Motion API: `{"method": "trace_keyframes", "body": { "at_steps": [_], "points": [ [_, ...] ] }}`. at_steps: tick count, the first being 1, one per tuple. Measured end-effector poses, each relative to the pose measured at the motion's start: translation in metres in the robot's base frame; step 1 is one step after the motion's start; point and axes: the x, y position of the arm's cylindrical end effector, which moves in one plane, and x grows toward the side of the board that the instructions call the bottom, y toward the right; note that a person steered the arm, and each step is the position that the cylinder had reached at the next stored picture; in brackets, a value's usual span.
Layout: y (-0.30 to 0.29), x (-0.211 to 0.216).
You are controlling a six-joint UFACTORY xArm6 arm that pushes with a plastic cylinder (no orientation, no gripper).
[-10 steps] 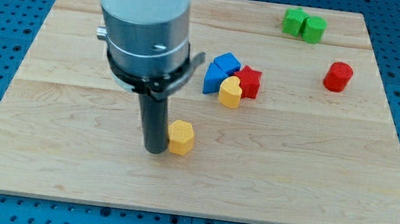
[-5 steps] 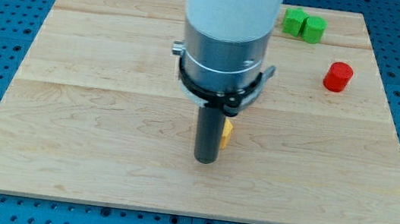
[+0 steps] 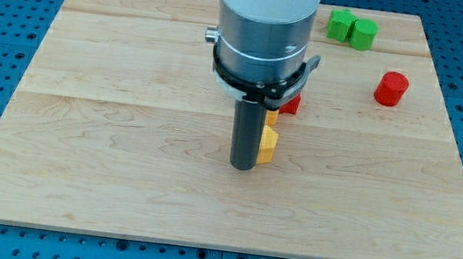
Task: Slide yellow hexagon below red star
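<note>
My tip (image 3: pixel 243 165) rests on the board near its middle. The yellow hexagon (image 3: pixel 267 144) touches the rod's right side, and only its right part shows. Just above it, a sliver of another yellow block (image 3: pixel 273 115) and the right edge of the red star (image 3: pixel 291 103) show past the arm. The arm's body hides the rest of that cluster, so the blue blocks do not show. The yellow hexagon lies below the red star, slightly to its left.
Two green blocks (image 3: pixel 352 28) sit side by side at the view's top right. A red cylinder (image 3: pixel 390 88) stands at the right. The wooden board (image 3: pixel 81 129) ends on a blue pegboard all around.
My tip has moved to the view's right, pushing the yellow hexagon right and slightly up, from left of the cluster to just below the red star. The arm now hides the blue blocks.
</note>
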Motion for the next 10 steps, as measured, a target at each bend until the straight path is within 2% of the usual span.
{"method": "trace_keyframes", "body": {
  "at_steps": [5,7,8,10],
  "points": [
    [0.032,-0.046],
    [0.032,-0.046],
    [0.037,-0.031],
    [0.108,-0.025]
  ]
}}
